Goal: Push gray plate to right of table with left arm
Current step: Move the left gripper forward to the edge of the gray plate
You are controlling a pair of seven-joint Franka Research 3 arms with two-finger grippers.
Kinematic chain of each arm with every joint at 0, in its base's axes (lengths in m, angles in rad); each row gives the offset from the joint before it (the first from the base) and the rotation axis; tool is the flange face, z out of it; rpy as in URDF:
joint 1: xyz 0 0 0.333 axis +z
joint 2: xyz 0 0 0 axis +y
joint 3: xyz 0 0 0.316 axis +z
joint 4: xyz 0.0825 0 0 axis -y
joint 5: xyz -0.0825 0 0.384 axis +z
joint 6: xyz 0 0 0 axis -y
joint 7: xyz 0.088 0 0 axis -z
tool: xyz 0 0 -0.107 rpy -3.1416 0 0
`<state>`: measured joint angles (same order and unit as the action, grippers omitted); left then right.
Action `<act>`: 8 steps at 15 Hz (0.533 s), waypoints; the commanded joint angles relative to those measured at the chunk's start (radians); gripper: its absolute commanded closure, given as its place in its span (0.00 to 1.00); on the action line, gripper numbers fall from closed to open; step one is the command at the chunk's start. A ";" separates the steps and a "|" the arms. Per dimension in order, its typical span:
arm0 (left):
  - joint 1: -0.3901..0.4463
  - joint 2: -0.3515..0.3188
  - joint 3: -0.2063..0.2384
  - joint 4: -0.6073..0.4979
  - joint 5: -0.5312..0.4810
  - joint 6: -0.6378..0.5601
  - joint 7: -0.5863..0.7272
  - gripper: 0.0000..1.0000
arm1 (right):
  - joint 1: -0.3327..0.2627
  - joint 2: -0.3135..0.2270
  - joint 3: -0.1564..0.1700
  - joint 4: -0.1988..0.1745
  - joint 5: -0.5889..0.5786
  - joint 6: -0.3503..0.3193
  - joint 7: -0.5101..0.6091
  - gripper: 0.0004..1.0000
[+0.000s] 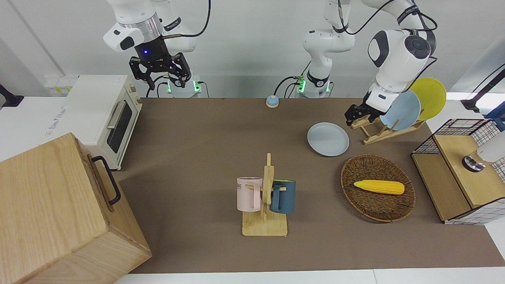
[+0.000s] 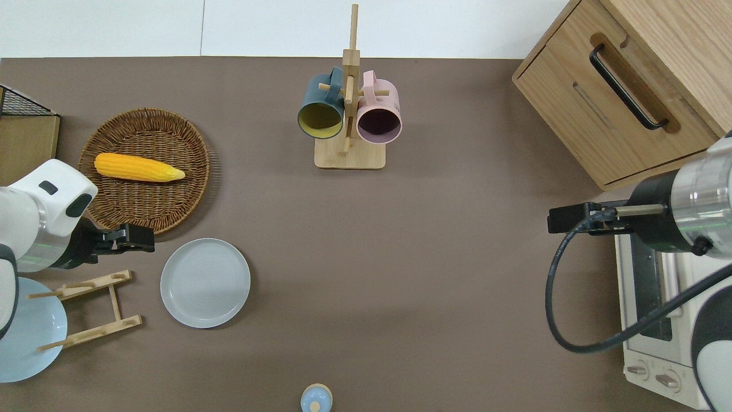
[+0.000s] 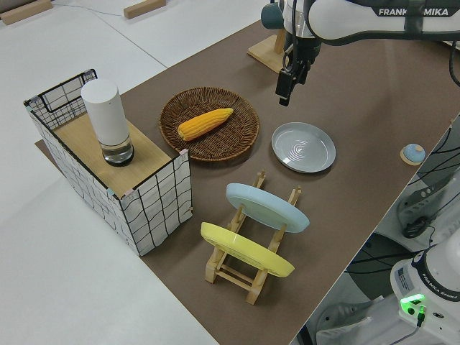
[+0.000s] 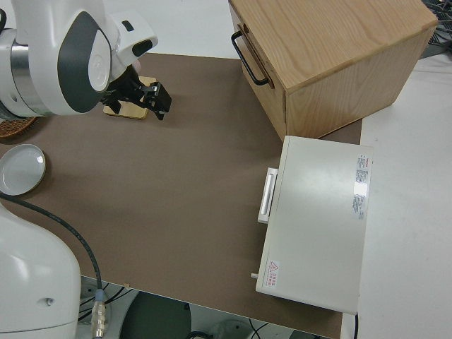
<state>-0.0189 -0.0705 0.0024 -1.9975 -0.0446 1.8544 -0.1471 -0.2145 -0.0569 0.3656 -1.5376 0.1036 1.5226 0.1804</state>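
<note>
The gray plate [image 1: 328, 139] lies flat on the brown table [image 1: 205, 150], between the wicker basket and the robots; it also shows in the overhead view [image 2: 205, 282] and the left side view [image 3: 303, 146]. My left gripper [image 2: 143, 245] hangs over the bare table between the basket's rim and the dish rack. It is beside the plate toward the left arm's end and apart from it. It also shows in the front view [image 1: 354, 116] and the left side view [image 3: 284, 90]. My right gripper [image 1: 158, 77] is open, empty and parked.
A wicker basket [image 2: 189, 137] holds a corn cob [image 2: 138, 167]. A wooden rack [image 2: 91, 309] holds a sky-blue plate [image 1: 402, 110] and a yellow plate [image 1: 432, 94]. A mug tree [image 2: 349, 114], a wooden cabinet [image 2: 623, 86], a toaster oven [image 1: 106, 114], a wire crate [image 1: 461, 165] and a small blue knob [image 1: 272, 101] also stand here.
</note>
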 commanded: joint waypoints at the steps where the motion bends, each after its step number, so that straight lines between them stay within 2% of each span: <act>1: -0.001 -0.014 0.002 -0.056 0.002 0.046 0.044 0.01 | -0.006 0.006 0.004 0.014 0.016 -0.005 0.002 0.00; 5: 0.005 -0.011 0.017 -0.099 0.002 0.072 0.118 0.01 | -0.006 0.006 0.003 0.014 0.016 -0.005 0.002 0.00; 8: 0.002 0.000 0.018 -0.165 0.002 0.138 0.126 0.01 | -0.006 0.006 0.004 0.014 0.016 -0.005 0.002 0.00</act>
<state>-0.0184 -0.0653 0.0154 -2.0805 -0.0446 1.9120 -0.0507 -0.2145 -0.0569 0.3656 -1.5376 0.1036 1.5226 0.1804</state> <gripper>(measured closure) 0.004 0.004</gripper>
